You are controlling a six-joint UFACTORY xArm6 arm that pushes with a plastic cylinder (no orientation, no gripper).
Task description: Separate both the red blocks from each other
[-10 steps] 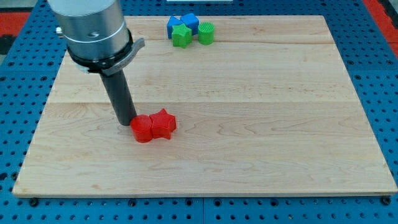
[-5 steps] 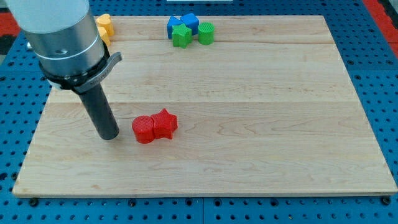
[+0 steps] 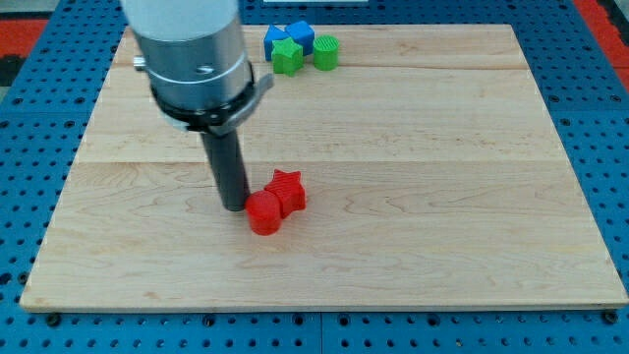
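Beside my tip (image 3: 235, 206), red cylinder (image 3: 263, 213) touches red star (image 3: 288, 191).

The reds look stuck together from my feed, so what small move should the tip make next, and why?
Probably back my tip off, then re-enter at the seam. The red cylinder and red star touch, and my tip sits against the cylinder's left side, so pushing on would likely slide both as a pair.

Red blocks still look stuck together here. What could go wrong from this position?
My tip sits against the view's left side of the red cylinder, which touches the red star block. Pushing toward the view's right would likely shove both along as a pair, or merely pivot them, never parting them.
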